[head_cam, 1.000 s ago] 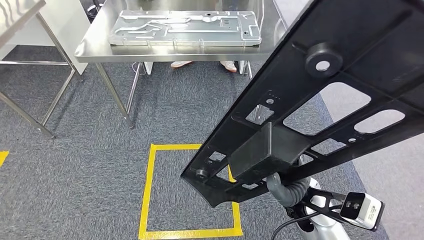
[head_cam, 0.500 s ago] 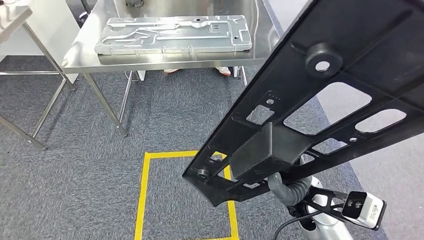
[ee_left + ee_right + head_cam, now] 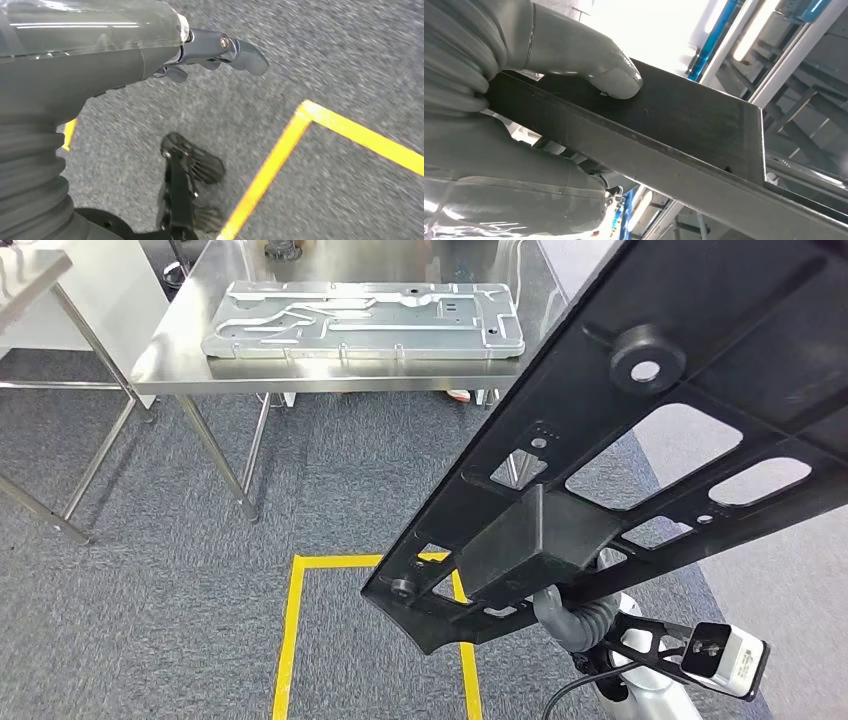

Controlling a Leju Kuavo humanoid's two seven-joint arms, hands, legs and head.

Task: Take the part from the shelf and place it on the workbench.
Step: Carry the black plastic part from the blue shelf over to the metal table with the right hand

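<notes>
The part (image 3: 640, 440) is a long black plate with cut-outs and a boxy block on its underside. It slants across the right of the head view, held up off the floor. My right hand (image 3: 524, 100) grips one edge of the part (image 3: 684, 130), with the thumb (image 3: 614, 80) pressed on its flat face. In the head view the plate hides that hand, and its grey ribbed wrist (image 3: 572, 618) shows beneath. My left hand (image 3: 215, 50) hangs over the carpet with its fingers apart, holding nothing. The steel workbench (image 3: 330, 368) stands ahead at the upper left.
A flat silver metal plate (image 3: 365, 318) lies on the workbench. A yellow tape square (image 3: 290, 640) marks the grey carpet between me and the bench. A second steel table (image 3: 30, 265) stands at the far left. A shoe (image 3: 460, 395) shows under the bench.
The whole view has shifted: the workbench and yellow square now sit slightly further right and lower in the picture. The black part keeps its place in my right hand.
</notes>
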